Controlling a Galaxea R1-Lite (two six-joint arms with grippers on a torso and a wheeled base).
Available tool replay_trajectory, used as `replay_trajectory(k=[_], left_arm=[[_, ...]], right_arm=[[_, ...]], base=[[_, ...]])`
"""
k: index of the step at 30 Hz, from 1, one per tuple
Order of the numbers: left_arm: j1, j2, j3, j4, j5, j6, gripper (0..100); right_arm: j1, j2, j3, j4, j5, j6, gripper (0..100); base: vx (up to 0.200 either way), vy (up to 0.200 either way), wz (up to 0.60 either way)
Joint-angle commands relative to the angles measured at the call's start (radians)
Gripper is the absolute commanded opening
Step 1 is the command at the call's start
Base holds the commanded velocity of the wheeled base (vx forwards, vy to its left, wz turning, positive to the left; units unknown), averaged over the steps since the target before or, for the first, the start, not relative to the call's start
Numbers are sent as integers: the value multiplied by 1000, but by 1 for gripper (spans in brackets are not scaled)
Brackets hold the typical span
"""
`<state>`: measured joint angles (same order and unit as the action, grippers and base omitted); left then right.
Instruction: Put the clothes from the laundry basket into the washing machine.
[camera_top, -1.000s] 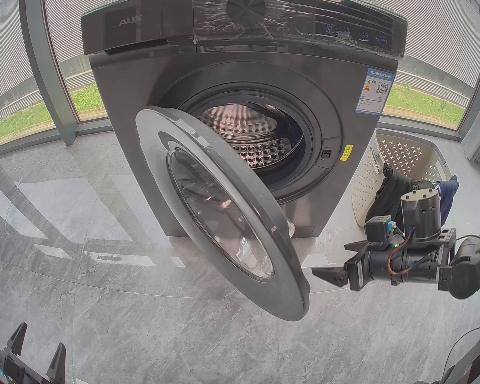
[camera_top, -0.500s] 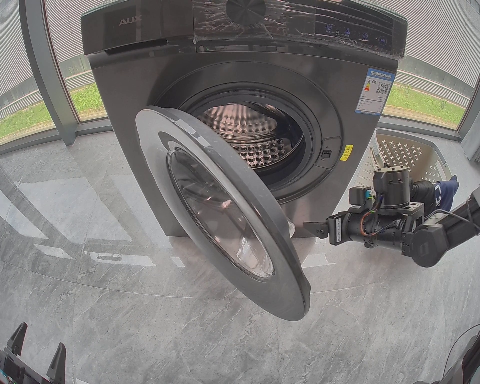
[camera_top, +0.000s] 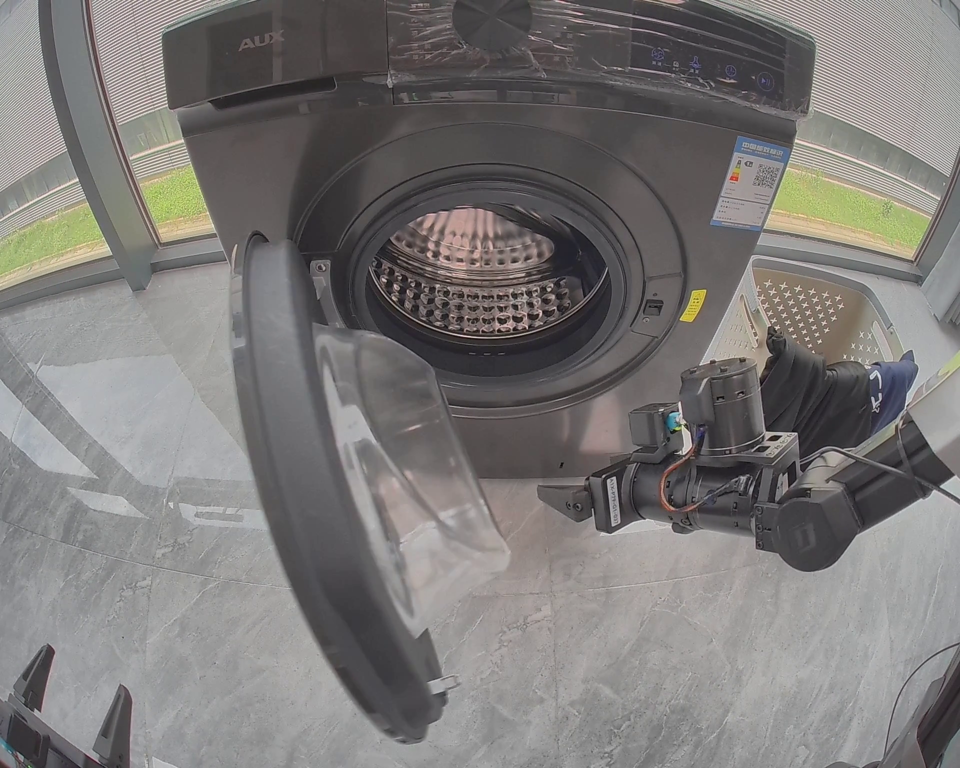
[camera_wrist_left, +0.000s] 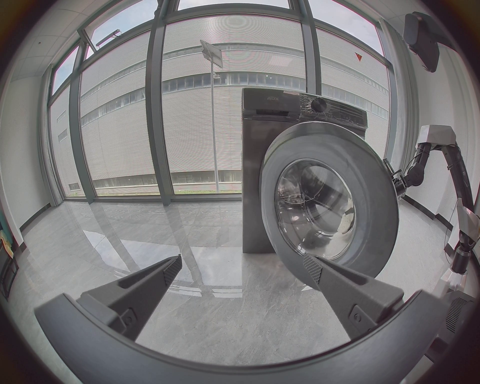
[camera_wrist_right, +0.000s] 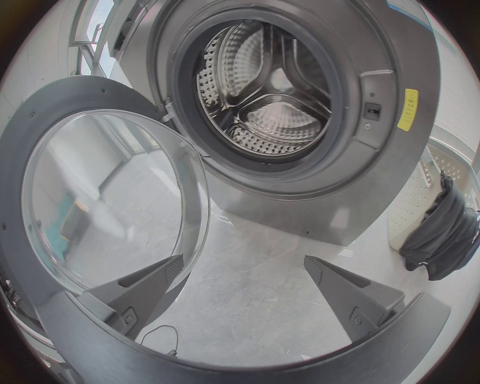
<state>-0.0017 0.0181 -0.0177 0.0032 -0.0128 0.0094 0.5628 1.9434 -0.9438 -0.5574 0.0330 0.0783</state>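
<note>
The washing machine (camera_top: 480, 200) stands ahead with its round door (camera_top: 330, 480) swung wide to the left, so the steel drum (camera_top: 485, 275) is in plain sight with nothing in it. A white laundry basket (camera_top: 810, 305) sits on the floor right of the machine, and dark clothes (camera_top: 815, 395) hang over its front rim. My right gripper (camera_top: 560, 497) hovers low before the machine's lower right front, open and holding nothing. In the right wrist view its fingers (camera_wrist_right: 142, 287) frame bare floor, with the drum (camera_wrist_right: 265, 95) above and the clothes (camera_wrist_right: 442, 240) off to the right. My left gripper (camera_top: 75, 695) rests open at the lower left.
Polished grey floor tiles (camera_top: 650, 660) spread around the machine. Glass window walls (camera_top: 120, 120) stand behind it. The open door (camera_wrist_left: 330, 205) juts out into the floor space left of the opening. The left wrist view shows my right arm (camera_wrist_left: 425, 160) beyond the door.
The door has swung from half open to wide open toward the left. My right gripper moved left, away from the basket, and now sits lower in front of the machine.
</note>
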Motion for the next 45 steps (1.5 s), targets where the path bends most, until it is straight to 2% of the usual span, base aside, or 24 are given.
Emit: replay_trajectory(k=[1,11,14,20,29,34,45], left_arm=[[0,-17,16,0,0,0,100],[0,-17,16,-2,0,0,100],[0,-17,16,-2,-1,0,100],[0,-17,16,-2,0,1,100],[2,-17,16,-2,0,1,100],[2,-17,16,-2,0,1,100],[0,-17,16,-2,0,1,100]], right_arm=[[-1,-3,-10,-1,-2,1,100],[31,68,-84,-24,7,5,100],[51,100,-113,-44,8,8,100],[123,198,-236,-50,7,63,100],[183,302,-343,-52,7,70,100],[232,364,-466,-52,-4,147,100],[213,405,-555,-48,-7,147,100]], base=[[0,0,0],[-180,0,0],[0,0,0],[0,0,0],[0,0,0],[0,0,0],[0,0,0]])
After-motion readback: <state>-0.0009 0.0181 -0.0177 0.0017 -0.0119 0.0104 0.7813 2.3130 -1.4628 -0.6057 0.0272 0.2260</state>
